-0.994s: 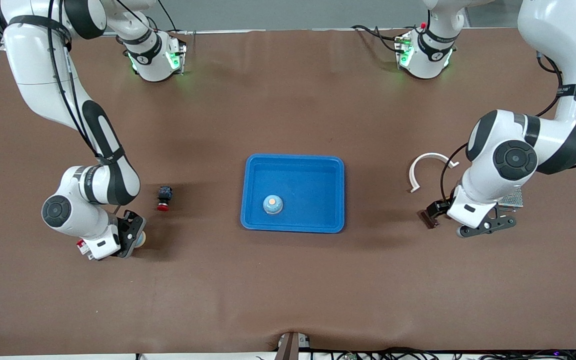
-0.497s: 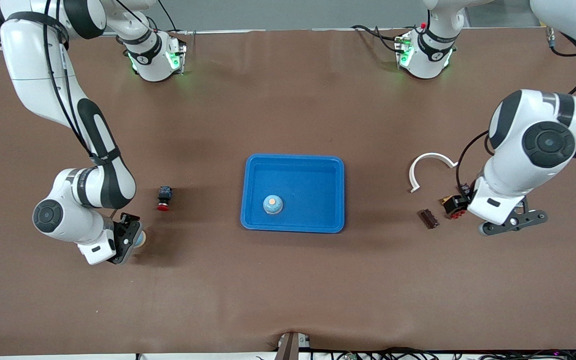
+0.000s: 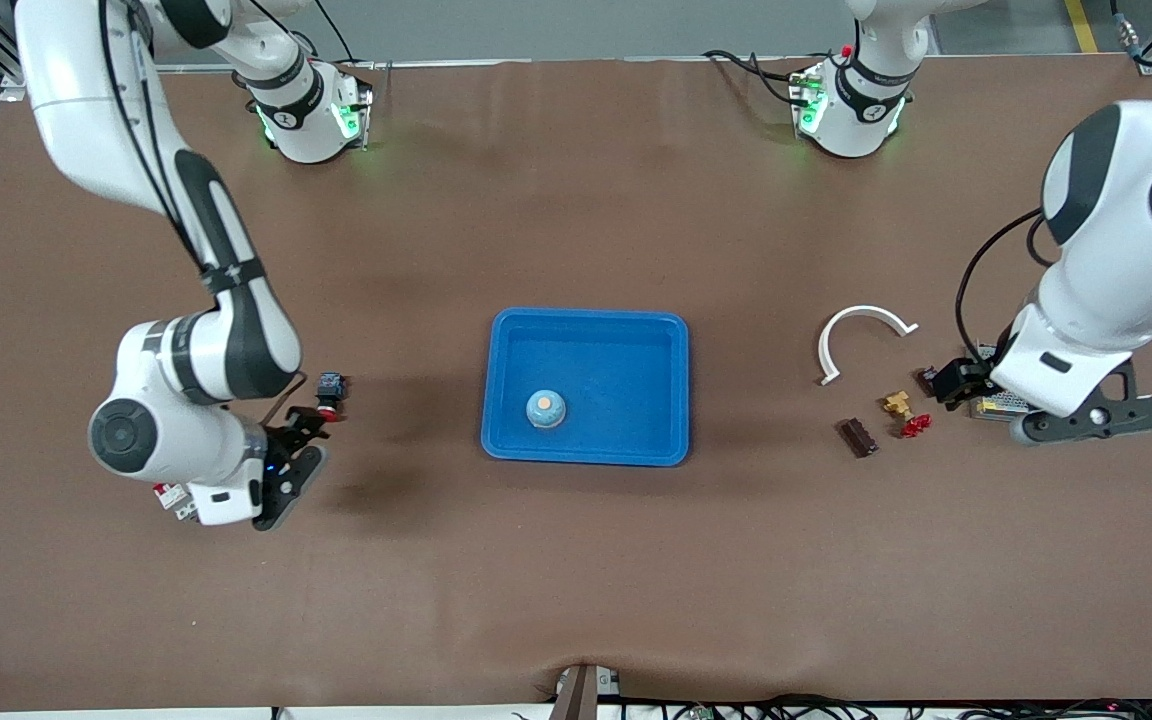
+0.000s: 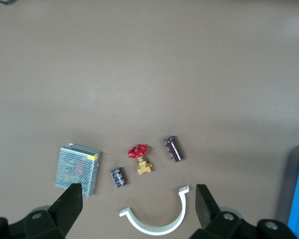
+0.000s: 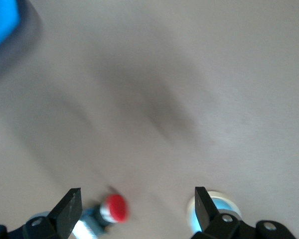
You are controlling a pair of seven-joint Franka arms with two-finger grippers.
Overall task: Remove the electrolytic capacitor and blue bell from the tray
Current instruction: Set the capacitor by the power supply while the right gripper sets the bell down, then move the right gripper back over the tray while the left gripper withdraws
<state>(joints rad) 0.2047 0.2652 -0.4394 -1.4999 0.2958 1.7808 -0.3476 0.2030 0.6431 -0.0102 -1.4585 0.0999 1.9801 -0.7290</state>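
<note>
front view first: the tray (image 3: 586, 330) sits mid-table, and one small blue bell (image 3: 545, 408) rests inside it near the rim closest to the camera, so that removal looks not yet done; left wrist view shows two dark capacitors (image 4: 173, 148) lying on the bare table beside a red-handled valve (image 4: 139, 157), a white curved clip (image 4: 154, 221) and a metal mesh box (image 4: 77, 168), and the left gripper (image 4: 138, 206) hangs above them, fingers wide and empty; right gripper (image 5: 137, 211) hovers near the red push button (image 5: 113, 208) and a pale blue round thing (image 5: 214, 203), jaws spread, holding nothing
</note>
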